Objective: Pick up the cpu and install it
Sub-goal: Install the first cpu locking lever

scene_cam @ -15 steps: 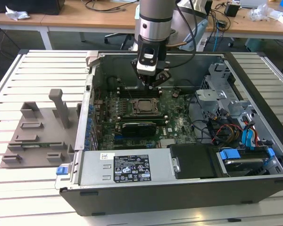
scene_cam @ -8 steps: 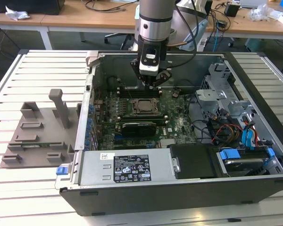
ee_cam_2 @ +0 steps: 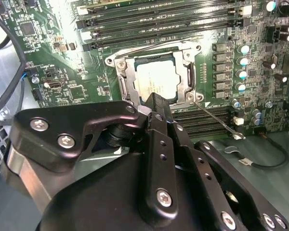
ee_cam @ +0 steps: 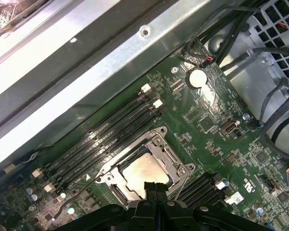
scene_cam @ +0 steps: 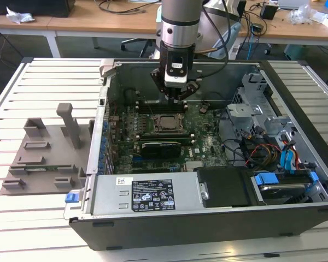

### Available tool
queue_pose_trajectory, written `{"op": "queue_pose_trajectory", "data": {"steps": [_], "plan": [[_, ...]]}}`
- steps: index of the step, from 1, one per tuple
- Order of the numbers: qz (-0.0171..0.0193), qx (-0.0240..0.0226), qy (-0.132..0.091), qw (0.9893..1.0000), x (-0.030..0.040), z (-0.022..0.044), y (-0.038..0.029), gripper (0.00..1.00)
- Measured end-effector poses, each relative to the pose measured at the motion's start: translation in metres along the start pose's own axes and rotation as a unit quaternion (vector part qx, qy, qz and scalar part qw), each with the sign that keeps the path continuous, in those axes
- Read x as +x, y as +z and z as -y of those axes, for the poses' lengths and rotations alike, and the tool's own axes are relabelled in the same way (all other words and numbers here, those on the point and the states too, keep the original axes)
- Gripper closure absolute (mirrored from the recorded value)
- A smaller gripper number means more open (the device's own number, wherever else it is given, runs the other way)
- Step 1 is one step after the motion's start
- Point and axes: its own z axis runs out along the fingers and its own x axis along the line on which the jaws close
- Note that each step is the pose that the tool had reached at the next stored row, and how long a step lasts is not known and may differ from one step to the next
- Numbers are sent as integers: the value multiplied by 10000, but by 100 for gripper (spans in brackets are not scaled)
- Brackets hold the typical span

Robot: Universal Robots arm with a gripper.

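Exterior view: arm comes down from top centre into the open computer case (scene_cam: 153, 229), which lies on a slatted table (scene_cam: 44, 76). The gripper (scene_cam: 178, 97) hangs over the green board (scene_cam: 208, 144), just above the socket, fingertips drawn together with nothing between them. The cpu (scene_cam: 165, 122) sits flat in the socket at mid-frame, directly under the gripper. A long black card (scene_cam: 161, 146) lies just below the socket in the frame. A grey tray with pegs (scene_cam: 44, 158) is outside the case, on the exterior view's left. Second wrist view: the cpu (ee_cam_2: 156, 79) is seated inside the metal socket frame (ee_cam_2: 123, 82), pale top showing and level. The gripper (ee_cam_2: 154, 102) is clenched, tip just beside the cpu's near edge; can't tell whether it touches. Memory slots (ee_cam_2: 159, 19) run along the far side of the socket. A thin wire lever (ee_cam_2: 216, 118) angles out from the frame's corner. First wrist view: the cpu (ee_cam: 142, 173) is in the socket, and the gripper (ee_cam: 155, 188) overlaps its near edge, fingers pressed together and empty. Memory slots (ee_cam: 111, 139) lie between the socket and the case's metal wall (ee_cam: 111, 62). A coin battery (ee_cam: 197, 77) is on the board, well apart from the socket.
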Motion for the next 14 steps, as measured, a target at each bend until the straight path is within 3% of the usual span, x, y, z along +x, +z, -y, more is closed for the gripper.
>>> {"op": "queue_pose_trajectory", "data": {"steps": [7,14], "plan": [[13,-13,-288,9996,0,0,0,89],[28,-27,-596,9982,0,0,0,89]]}}
